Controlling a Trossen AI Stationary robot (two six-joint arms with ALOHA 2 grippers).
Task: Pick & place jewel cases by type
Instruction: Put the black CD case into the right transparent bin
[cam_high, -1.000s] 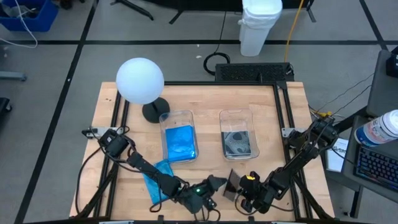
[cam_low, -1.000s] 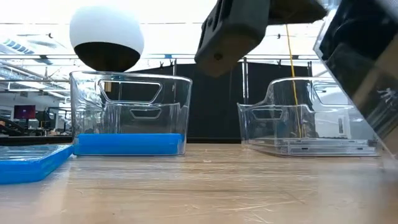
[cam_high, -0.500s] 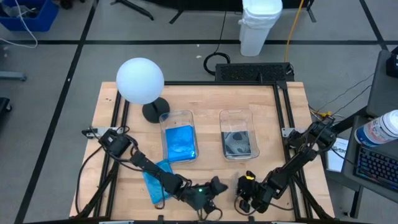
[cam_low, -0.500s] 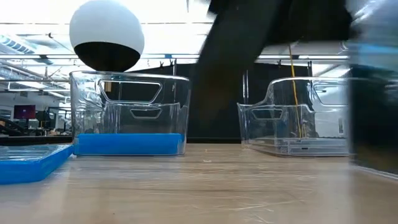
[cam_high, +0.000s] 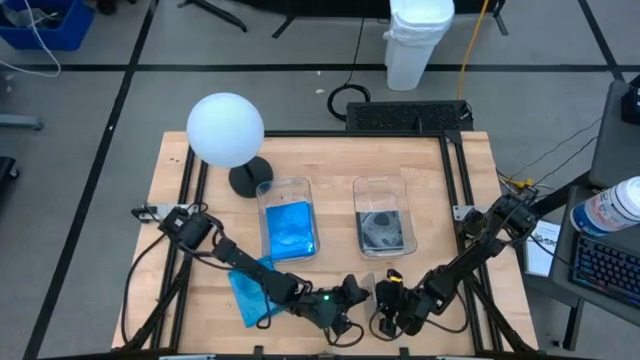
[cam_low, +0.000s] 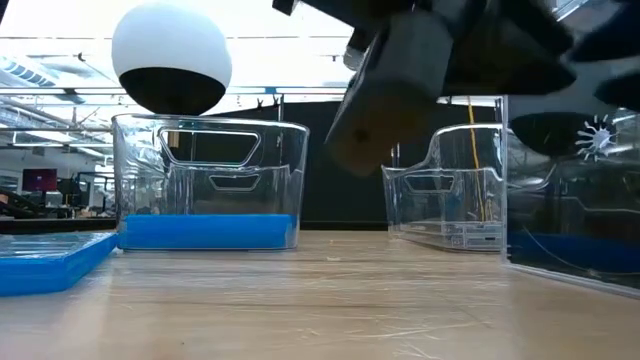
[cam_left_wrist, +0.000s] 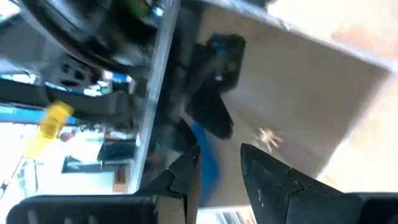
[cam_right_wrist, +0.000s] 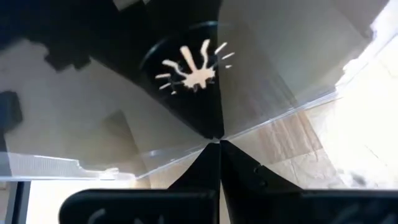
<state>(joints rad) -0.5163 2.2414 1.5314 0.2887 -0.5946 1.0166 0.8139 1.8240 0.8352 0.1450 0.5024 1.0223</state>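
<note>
1. Near the front edge of the table (cam_high: 420, 190), two grippers meet over one dark case (cam_high: 366, 290), which stands on edge, upright, its flat faces turned toward the two arms.
2. Two clear bins stand side by side mid-table: the left bin (cam_high: 288, 228) holds blue cases (cam_high: 290, 230), number unclear in the stack; the right bin (cam_high: 384, 226) holds dark cases (cam_high: 383, 231), number also unclear.
3. One more blue case (cam_high: 250, 288) lies flat in front of the left bin, toward its left, partly under the left arm.
4. The right gripper (cam_high: 384, 300), in front of the right bin, is pressed together on the dark case's edge; its wrist view shows the clear lid and the hub (cam_right_wrist: 189, 71) right at the fingertips.
5. The left gripper (cam_high: 350, 297), in front of the gap between the bins, is part-spread, its fingertips in front of the case's flat face; actual contact cannot be told.
6. One white globe lamp (cam_high: 226, 130) stands behind the left bin.
7. Bare table lies between the bins and the grippers.
</note>
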